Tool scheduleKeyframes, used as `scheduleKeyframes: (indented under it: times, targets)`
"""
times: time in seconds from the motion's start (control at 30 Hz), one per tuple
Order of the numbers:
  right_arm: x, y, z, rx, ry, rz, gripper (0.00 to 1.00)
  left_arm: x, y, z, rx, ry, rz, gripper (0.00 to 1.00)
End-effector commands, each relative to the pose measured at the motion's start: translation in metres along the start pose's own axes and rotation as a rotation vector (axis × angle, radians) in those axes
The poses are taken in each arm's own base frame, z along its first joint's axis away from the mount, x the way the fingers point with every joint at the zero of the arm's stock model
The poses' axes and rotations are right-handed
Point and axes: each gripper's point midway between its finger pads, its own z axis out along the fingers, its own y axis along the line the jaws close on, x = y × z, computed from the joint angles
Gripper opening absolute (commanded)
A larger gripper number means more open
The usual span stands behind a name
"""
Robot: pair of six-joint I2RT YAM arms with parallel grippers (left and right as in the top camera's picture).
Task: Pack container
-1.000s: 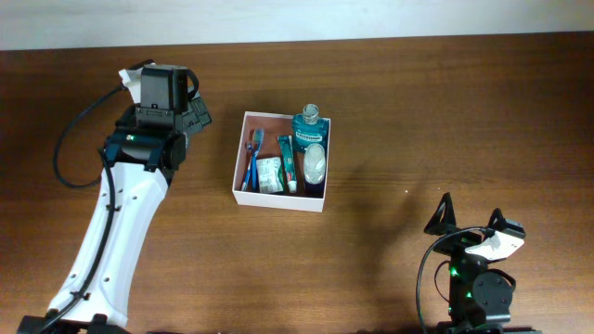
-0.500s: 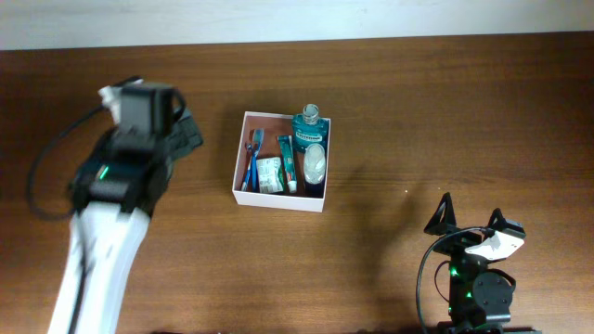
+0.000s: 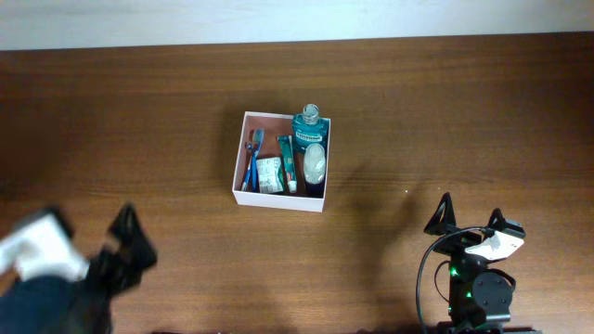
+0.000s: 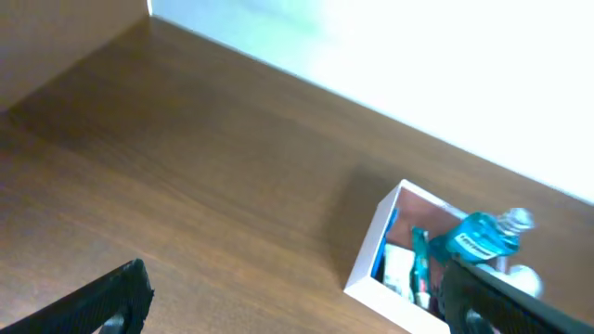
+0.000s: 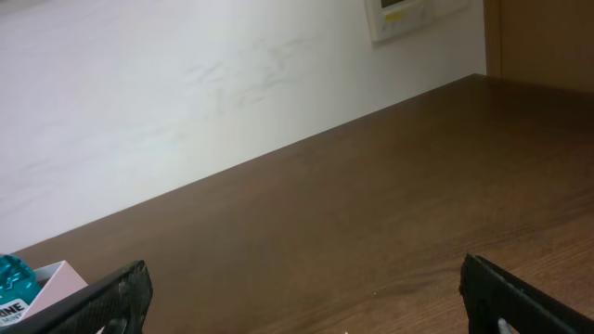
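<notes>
Container (image 3: 277, 199) sits mid table (image 3: 418, 111), toiletries (image 3: 288, 160) inside; you can judge packing done. Left gripper (image 4: 295, 274) at its 8 o'clock, right gripper (image 3: 470, 211) at 4 o'clock, both wide open, empty

One container (image 3: 278, 201), one blue bottle (image 3: 309, 126)

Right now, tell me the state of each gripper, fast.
Left gripper: open, holding nothing.
Right gripper: open, holding nothing.
</notes>
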Motion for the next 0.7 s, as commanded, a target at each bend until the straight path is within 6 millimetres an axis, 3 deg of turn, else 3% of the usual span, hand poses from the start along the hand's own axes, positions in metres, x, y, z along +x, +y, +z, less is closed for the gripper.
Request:
scheduleKeyframes:
  times: [0.0,0.17,0.37,0.67]
  targets:
    - [0.003,0.002,0.000,-0.015,0.005,-0.008,0.99,0.009,0.010,-0.021,0.025,-0.018,0.000,0.99]
    - [0.003,0.002,0.000,-0.015,0.005,-0.008,0.99,0.042,0.031,-0.035,-0.019,0.072,0.033,0.99]
    - [0.003,0.002,0.000,-0.015,0.005,-0.008,0.99,0.056,0.041,-0.040,-0.007,0.037,0.012,0.99]
    - [0.003,0.002,0.000,-0.015,0.005,-0.008,0.99,0.093,0.048,-0.012,0.023,-0.039,-0.030,0.99]
